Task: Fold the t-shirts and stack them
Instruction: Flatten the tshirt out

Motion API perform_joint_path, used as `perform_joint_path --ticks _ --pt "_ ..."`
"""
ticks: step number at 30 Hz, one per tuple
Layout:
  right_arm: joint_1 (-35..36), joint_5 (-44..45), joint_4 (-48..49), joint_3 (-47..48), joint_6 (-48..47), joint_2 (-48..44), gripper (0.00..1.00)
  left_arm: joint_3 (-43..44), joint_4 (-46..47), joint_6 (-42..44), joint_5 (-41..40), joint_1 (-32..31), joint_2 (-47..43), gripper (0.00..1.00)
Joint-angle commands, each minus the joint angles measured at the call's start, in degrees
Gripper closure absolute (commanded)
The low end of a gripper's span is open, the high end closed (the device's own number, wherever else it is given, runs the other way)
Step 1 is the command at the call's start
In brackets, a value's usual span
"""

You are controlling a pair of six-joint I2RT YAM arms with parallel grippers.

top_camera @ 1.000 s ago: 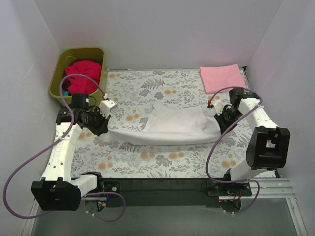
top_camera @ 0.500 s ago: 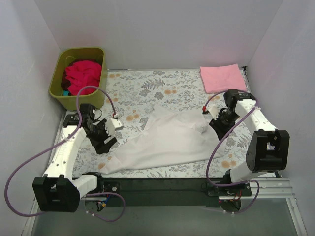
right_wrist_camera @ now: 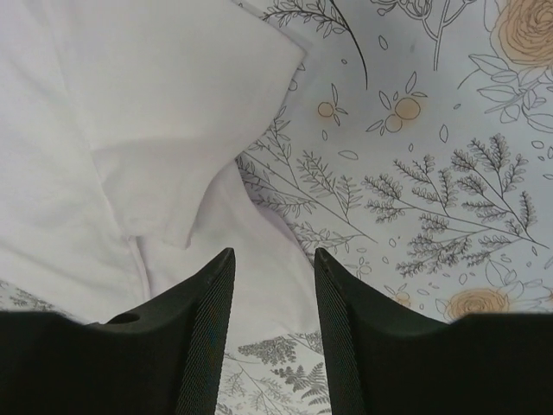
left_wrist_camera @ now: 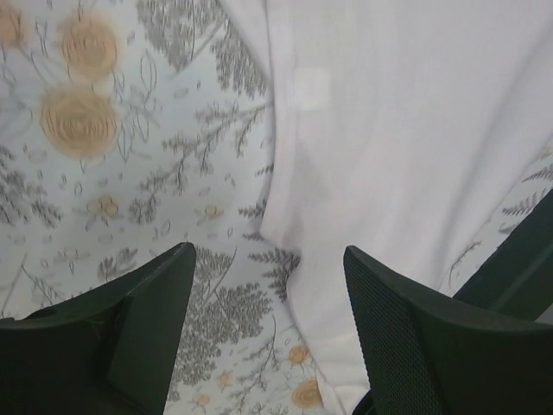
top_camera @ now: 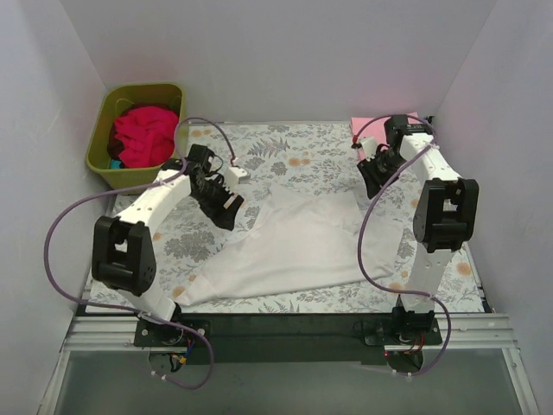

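A white t-shirt (top_camera: 298, 246) lies loosely spread on the floral sheet (top_camera: 294, 156), its wide hem toward the near edge. My left gripper (top_camera: 226, 205) hovers open over the shirt's left edge. The left wrist view shows that gripper (left_wrist_camera: 270, 259) with the white cloth (left_wrist_camera: 415, 130) below, nothing between the fingers. My right gripper (top_camera: 371, 183) is open above the shirt's right sleeve. In the right wrist view the gripper (right_wrist_camera: 274, 259) hangs over the sleeve (right_wrist_camera: 147, 130) without touching it. A folded pink t-shirt (top_camera: 361, 131) lies at the back right, mostly hidden by the right arm. Crimson t-shirts (top_camera: 143, 134) fill the tub.
The olive-green tub (top_camera: 102, 121) stands at the back left corner beside the sheet. White walls close in on the left, back and right. Purple cables loop from both arms over the sheet's sides.
Both grippers let go of the white t-shirt, which dropped from a stretched band into a loose spread. Both arms then swung away toward the back of the sheet.
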Motion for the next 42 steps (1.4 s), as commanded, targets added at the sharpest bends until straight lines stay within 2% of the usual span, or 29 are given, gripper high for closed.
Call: perform_joint_path --ticks 1,4,6,11,12,15,17,21,29,42 --pt "-0.19 -2.25 -0.37 3.46 3.79 3.27 0.51 9.49 5.79 -8.59 4.44 -2.7 6.42 0.31" --pt "-0.19 -4.98 -0.38 3.82 5.29 4.77 0.5 15.66 8.08 -13.77 6.47 -4.63 14.59 0.31" --pt "-0.54 -5.16 -0.29 3.82 6.34 4.61 0.52 23.21 10.1 -18.41 8.23 -6.82 18.74 0.31" --pt "-6.51 -7.8 -0.73 2.24 7.58 3.64 0.6 41.84 13.26 -27.21 11.92 -11.39 36.72 0.34" --pt "-7.22 -7.97 -0.99 1.54 7.06 3.2 0.61 47.7 13.88 -28.45 12.01 -13.14 38.95 0.35" --pt "-9.68 -8.24 -1.25 -1.89 6.26 0.92 0.61 54.94 18.0 -33.72 10.78 -16.31 45.73 0.35" --pt "-11.08 -8.06 -1.34 -4.17 5.73 -0.93 0.61 56.28 22.82 -37.76 9.82 -17.46 47.93 0.35" --pt "-12.84 -8.76 -1.43 -6.9 5.29 -3.21 0.62 57.77 28.38 -39.8 7.62 -20.8 52.49 0.35" --pt "-14.95 -9.47 -1.43 -8.57 4.85 -4.89 0.62 63.31 30.93 -40.33 4.02 -24.49 59.27 0.38" --pt "-18.03 -10.26 -2.13 -9.01 3.53 -4.54 0.62 64.37 29.44 -30.05 -8.72 -31.53 63.4 0.45"
